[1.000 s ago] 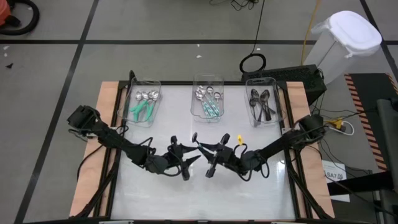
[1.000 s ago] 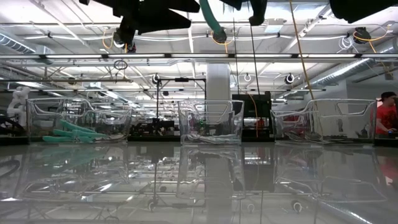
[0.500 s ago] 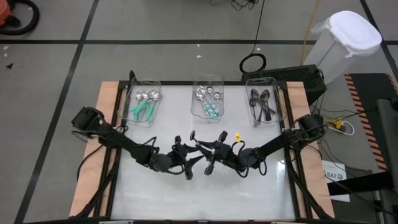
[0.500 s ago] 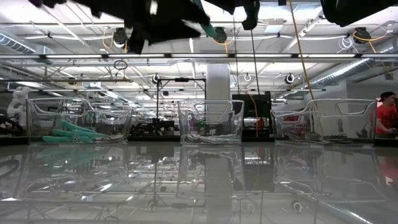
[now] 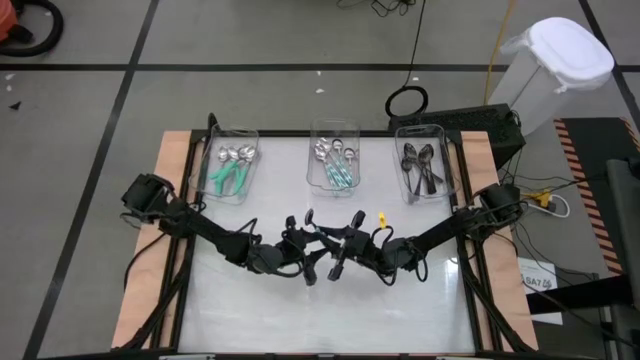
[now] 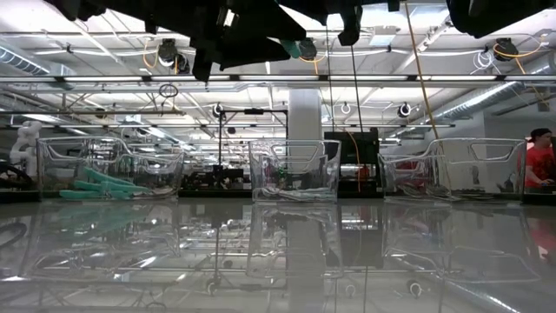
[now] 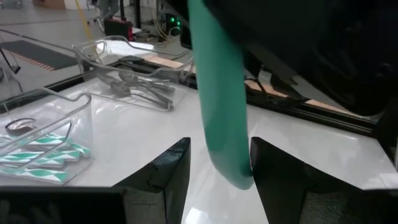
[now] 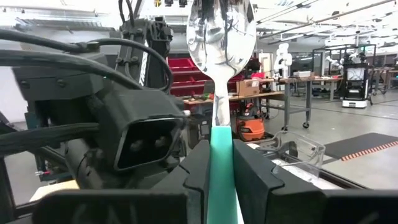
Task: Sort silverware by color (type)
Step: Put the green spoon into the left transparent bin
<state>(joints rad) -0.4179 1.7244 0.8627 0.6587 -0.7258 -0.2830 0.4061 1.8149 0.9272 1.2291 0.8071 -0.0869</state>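
Observation:
A spoon with a silver bowl (image 8: 221, 31) and a teal handle is held in the air over the middle of the table by my right gripper (image 8: 222, 149), which is shut on it (image 5: 331, 248). My left gripper (image 7: 219, 143) faces it from the table's left (image 5: 316, 252) and is open. Its fingers stand on either side of the teal handle's free end (image 7: 227, 162). That end also shows at the top of the low view (image 6: 295, 45). More spoons lie in three clear bins at the far edge. My right gripper pinches the spoon's teal handle (image 8: 222, 140) between its two fingers, just below the silver neck. The bowl stands out beyond the fingertips and the spoon is lifted clear of the table. My left gripper's finger (image 7: 267, 168) is right beside the handle's tip; whether they touch, I cannot tell.
Three clear bins stand along the far edge. The left one (image 5: 230, 165) holds teal-handled spoons, the middle one (image 5: 335, 165) silver and teal-handled ones, the right one (image 5: 425, 170) dark ones. The glossy white tabletop (image 5: 320, 310) lies bare below and in front of the grippers.
My left gripper has moved toward the table's right, closing in on my right gripper and the spoon, until its open fingers stand around the teal handle. My right gripper has kept the spoon nearly still in the air.

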